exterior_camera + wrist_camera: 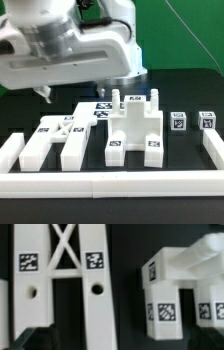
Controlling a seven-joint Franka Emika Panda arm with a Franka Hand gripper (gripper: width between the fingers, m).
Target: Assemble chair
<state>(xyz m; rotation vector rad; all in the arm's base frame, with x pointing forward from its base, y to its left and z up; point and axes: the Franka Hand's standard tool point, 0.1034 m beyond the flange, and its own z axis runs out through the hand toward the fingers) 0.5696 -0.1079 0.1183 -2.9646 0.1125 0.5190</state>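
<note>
The gripper (44,92) hangs above the black table (190,100) with its jaws spread wide and nothing between them. In the wrist view two dark fingers show at the frame's edges, clear of every part.

Directly under the hand lies the X-braced panel (55,135) of the chair. It is flat, matte white plastic with square-edged rails and a crossed brace. In the wrist view each rail carries a black-and-white square tag (95,260) and a round hole (97,290). The panel rests flat on the table and the gripper is not touching it.

Just beside the hand, toward the exterior view's right, stands the blocky piece (135,125). It is white, thick and stepped, with square posts and tags on its faces. A strip of bare table separates it from the panel. Farther out from the hand on the same side sit two small cubes (178,121), each with a tag on its face. They are apart from each other and from the blocky piece.

The marker board (100,108) lies flat between the panel and the blocky piece, behind them. White border rails (110,181) run along the near edge and up both sides, fencing the parts in. The bulky white arm (60,45) fills the upper part of the exterior view and hides the table behind it.
</note>
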